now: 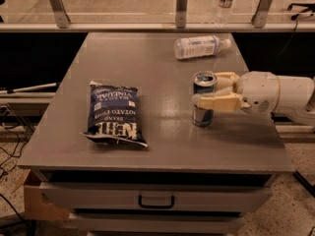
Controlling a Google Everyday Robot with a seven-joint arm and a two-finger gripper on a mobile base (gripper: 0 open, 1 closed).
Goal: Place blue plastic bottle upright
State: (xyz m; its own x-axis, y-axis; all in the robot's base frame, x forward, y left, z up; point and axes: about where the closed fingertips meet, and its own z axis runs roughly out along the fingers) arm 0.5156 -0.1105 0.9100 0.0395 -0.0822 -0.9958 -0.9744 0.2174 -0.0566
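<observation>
The blue-and-silver drink can (203, 82) stands upright on the grey table (162, 146), right of centre, its pull-tab top facing up. My gripper (206, 90) reaches in from the right on a white arm. Its cream fingers (216, 102) sit on either side of the can, one in front and one behind, open around its middle. The can's base rests on the table surface.
A clear plastic bottle (199, 47) with a pale label lies on its side at the back of the table. A dark blue chip bag (114, 113) lies flat at the left. A drawer (155, 198) sits under the front edge. Another bottle (224, 1) stands behind the rail.
</observation>
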